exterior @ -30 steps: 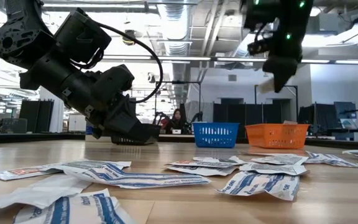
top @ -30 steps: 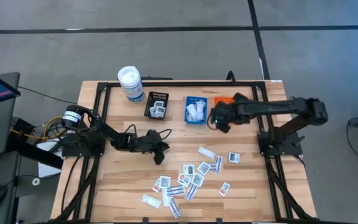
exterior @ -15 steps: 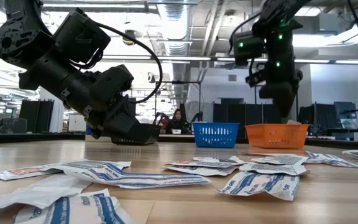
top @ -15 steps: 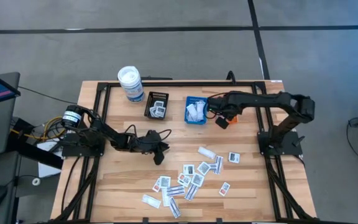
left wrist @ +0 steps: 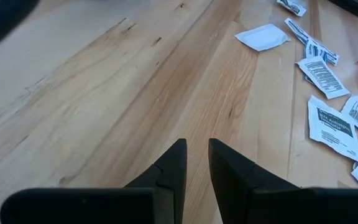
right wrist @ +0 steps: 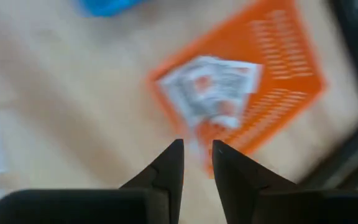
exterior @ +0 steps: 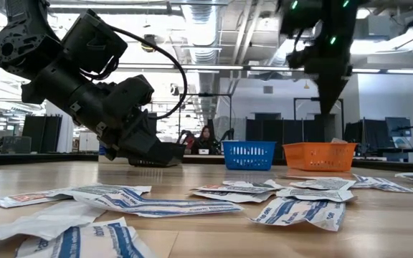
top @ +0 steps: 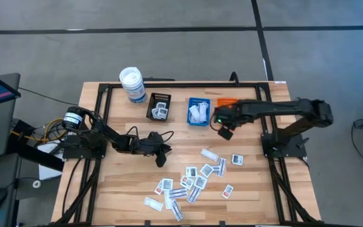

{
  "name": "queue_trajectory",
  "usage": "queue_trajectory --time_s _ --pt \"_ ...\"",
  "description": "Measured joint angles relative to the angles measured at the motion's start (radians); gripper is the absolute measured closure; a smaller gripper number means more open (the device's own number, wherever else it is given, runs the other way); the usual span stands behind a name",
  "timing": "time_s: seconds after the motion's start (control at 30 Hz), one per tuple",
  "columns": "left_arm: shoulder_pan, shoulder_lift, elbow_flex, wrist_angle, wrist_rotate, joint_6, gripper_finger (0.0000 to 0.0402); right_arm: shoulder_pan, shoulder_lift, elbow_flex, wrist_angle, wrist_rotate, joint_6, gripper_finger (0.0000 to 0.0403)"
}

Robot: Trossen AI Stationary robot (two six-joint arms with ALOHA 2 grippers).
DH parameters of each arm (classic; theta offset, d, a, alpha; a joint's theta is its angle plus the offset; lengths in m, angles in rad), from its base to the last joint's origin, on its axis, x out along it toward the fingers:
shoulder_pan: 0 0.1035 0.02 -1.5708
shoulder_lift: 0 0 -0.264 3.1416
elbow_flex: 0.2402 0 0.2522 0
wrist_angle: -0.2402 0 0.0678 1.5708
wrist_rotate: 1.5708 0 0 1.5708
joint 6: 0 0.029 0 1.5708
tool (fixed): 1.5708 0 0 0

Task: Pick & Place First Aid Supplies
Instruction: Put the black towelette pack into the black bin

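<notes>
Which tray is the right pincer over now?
The orange tray, with packets in it; the right pincer hangs above it, not the blue or black trays beside it.

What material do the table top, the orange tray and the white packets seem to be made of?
Table top: wood, matte, with visible grain and plank seams. Orange tray: probably plastic, with slotted mesh walls. White packets: probably paper or thin foil sachets, printed, with crinkled, slightly lifted edges.

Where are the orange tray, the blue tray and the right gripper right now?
orange tray (right wrist: pixel 291 68): right wrist view, bare mesh floor beside the packets.
blue tray (top: pixel 198 102): high view, far rim.
right gripper (right wrist: pixel 197 158): right wrist view, gap between its fingertips, above the orange tray.
</notes>
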Motion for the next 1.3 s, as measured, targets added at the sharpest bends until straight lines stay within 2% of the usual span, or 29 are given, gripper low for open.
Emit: queue_trajectory --time_s 0.2,0.33,0.47,0.67,0.9,1.07,1.3 --pt "0.000 0.000 -0.001 0.000 0.000 0.000 0.0335 0.143 -0.106 -0.071 0.018 -0.057 0.137 0.0326" --pt "0.000 0.000 -0.001 0.000 0.000 0.000 0.0335 0.240 -0.152 -0.193 0.032 -0.181 0.273 0.0326" --pt "0.000 0.000 -0.001 0.000 0.000 0.000 0.0335 0.320 -0.173 -0.344 0.139 -0.278 0.449 0.0326" --pt "0.000 0.000 -0.001 0.000 0.000 0.000 0.0335 0.394 -0.170 -0.490 0.329 -0.301 0.660 0.0326" --pt "0.000 0.000 -0.001 0.000 0.000 0.000 0.0335 0.447 -0.154 -0.511 0.502 -0.301 0.598 0.0326" --pt "0.000 0.000 -0.002 0.000 0.000 0.000 0.0335 0.454 -0.093 -0.519 0.506 -0.289 0.564 0.0326" --pt "0.000 0.000 -0.003 0.000 0.000 0.000 0.0335 0.488 0.016 -0.508 0.531 -0.228 0.355 0.0326"
